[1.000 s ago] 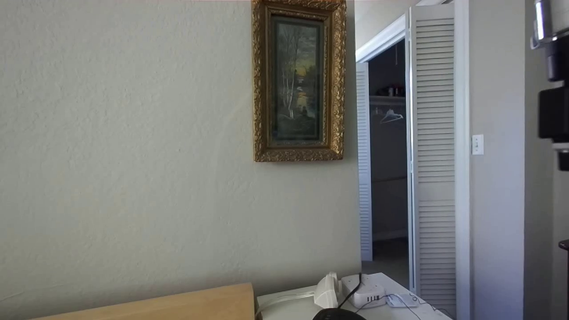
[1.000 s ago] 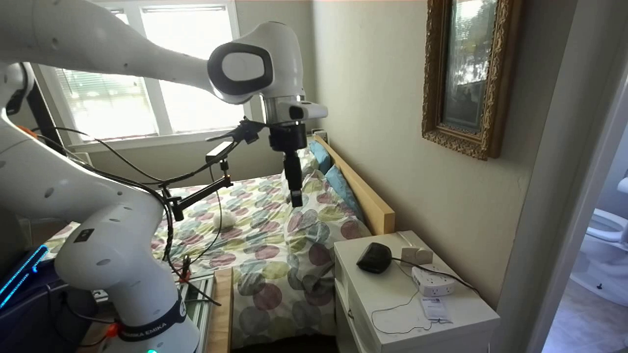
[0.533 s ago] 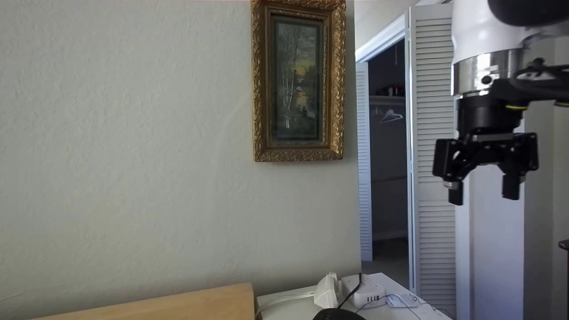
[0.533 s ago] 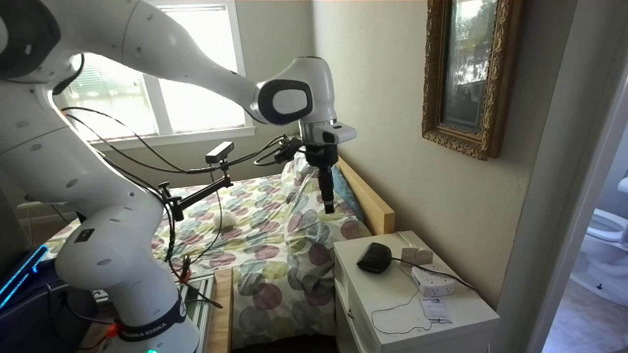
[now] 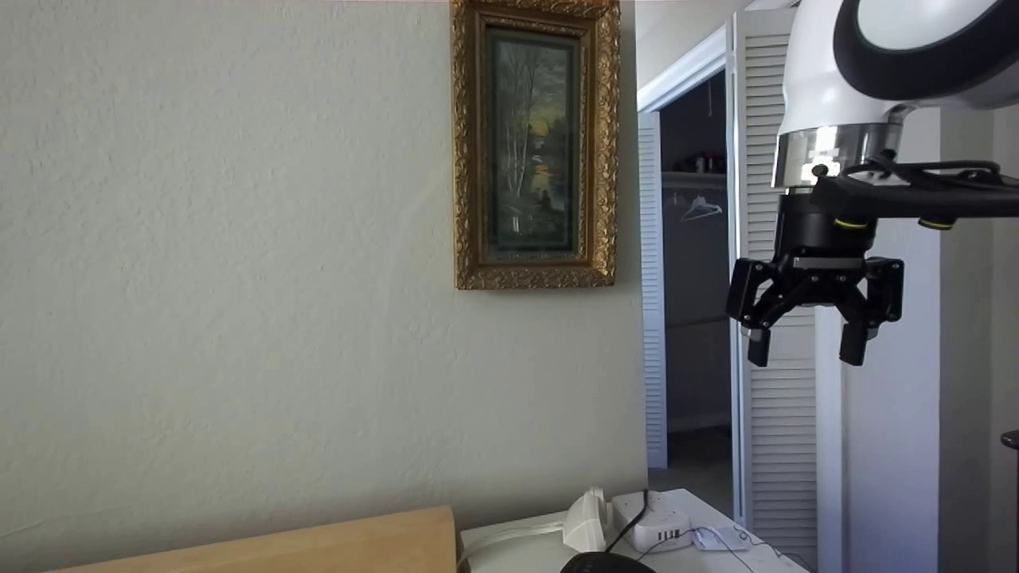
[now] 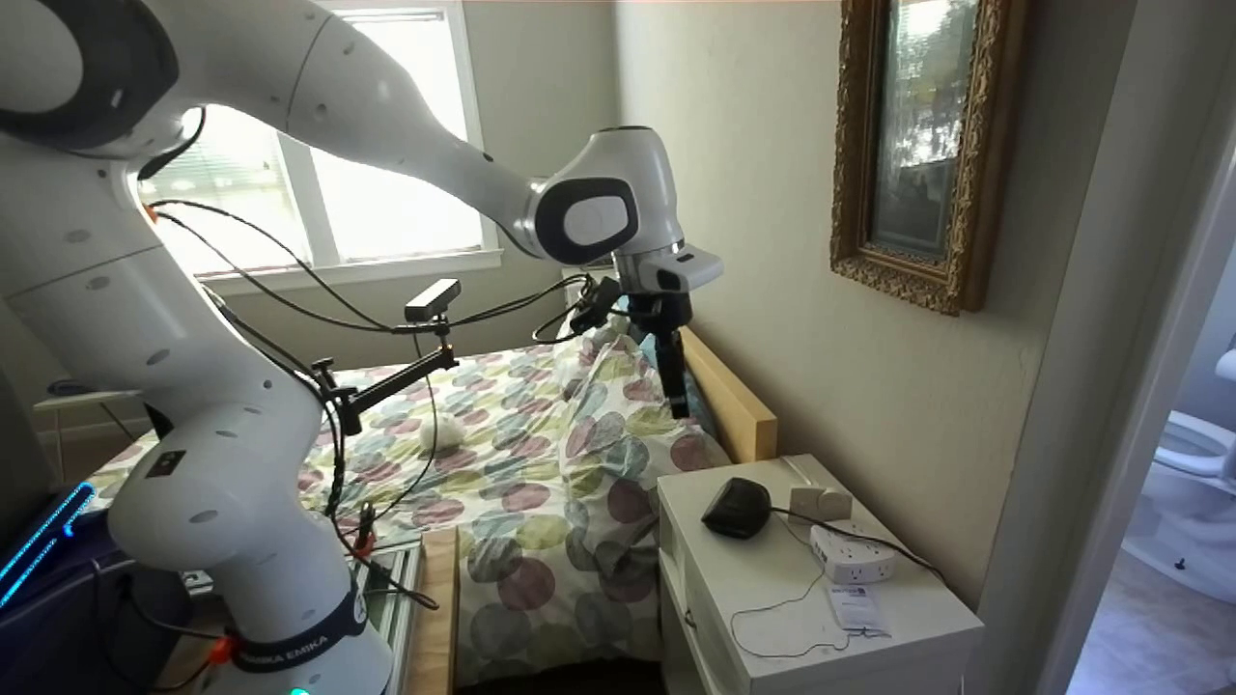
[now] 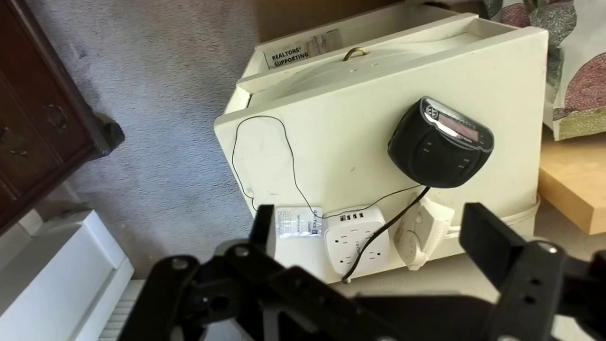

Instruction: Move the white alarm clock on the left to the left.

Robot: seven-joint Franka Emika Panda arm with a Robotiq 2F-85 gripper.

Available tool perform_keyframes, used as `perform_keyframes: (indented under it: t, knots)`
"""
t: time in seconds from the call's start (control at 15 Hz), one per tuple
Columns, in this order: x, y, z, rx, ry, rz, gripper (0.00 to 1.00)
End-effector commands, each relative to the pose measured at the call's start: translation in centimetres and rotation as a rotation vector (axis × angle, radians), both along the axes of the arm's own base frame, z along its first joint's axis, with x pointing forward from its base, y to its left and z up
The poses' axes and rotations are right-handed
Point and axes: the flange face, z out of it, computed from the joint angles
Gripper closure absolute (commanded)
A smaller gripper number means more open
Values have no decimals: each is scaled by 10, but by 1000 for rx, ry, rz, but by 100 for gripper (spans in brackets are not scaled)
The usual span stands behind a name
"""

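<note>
A small white clock-like device point(image 7: 423, 232) sits at the wall-side edge of the white nightstand point(image 7: 331, 142) in the wrist view; it also shows in both exterior views point(image 5: 585, 521) point(image 6: 821, 504). A white cord runs from it. A black digital clock point(image 7: 440, 147) stands close by on the nightstand, and it shows in an exterior view point(image 6: 738, 508). My gripper point(image 5: 806, 354) is open and empty, pointing down in the air well above the nightstand. In an exterior view the gripper point(image 6: 680, 410) hangs in front of the headboard. In the wrist view, its fingers point(image 7: 490, 244) are wide apart.
A white power strip point(image 7: 355, 237) sits beside the white device, with a black cord point(image 7: 393, 220) across it. A small packet point(image 7: 298, 221) and thin wire lie on the nightstand. The wooden headboard point(image 6: 724, 386) and bed point(image 6: 521, 521) adjoin it. A framed picture point(image 5: 535, 143) hangs on the wall.
The arm has swung toward the wall and nightstand, and the gripper has come into full view in an exterior view and lowered slightly. The things on the nightstand have not moved.
</note>
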Motion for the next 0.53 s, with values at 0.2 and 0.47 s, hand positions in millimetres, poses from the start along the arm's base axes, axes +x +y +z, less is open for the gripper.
perform_keyframes:
  t: [0.2, 0.47]
  knots:
    - [40, 1, -61, -38, -96, -7, 0]
    - [80, 10, -115, -54, -73, -48, 0]
